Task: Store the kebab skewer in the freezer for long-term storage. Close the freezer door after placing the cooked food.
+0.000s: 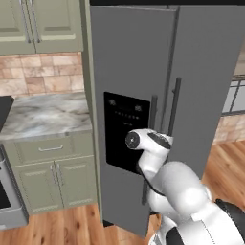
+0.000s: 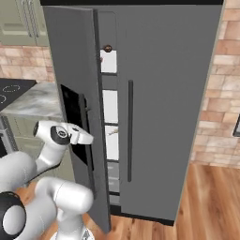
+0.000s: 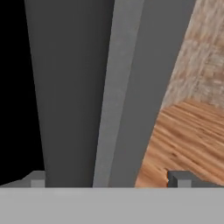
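Now the freezer door (image 2: 77,112) stands slightly ajar at centre frame, white shelves of the freezer (image 2: 109,105) showing through the gap, the kebab skewer (image 2: 111,131) on one. The gripper (image 3: 107,181) is open at the door's edge. Marble worktop (image 1: 45,115) left, wood floor (image 2: 206,206) lower right.

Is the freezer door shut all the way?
No, the freezer door stands partly open, and white shelves show through the gap beside it.
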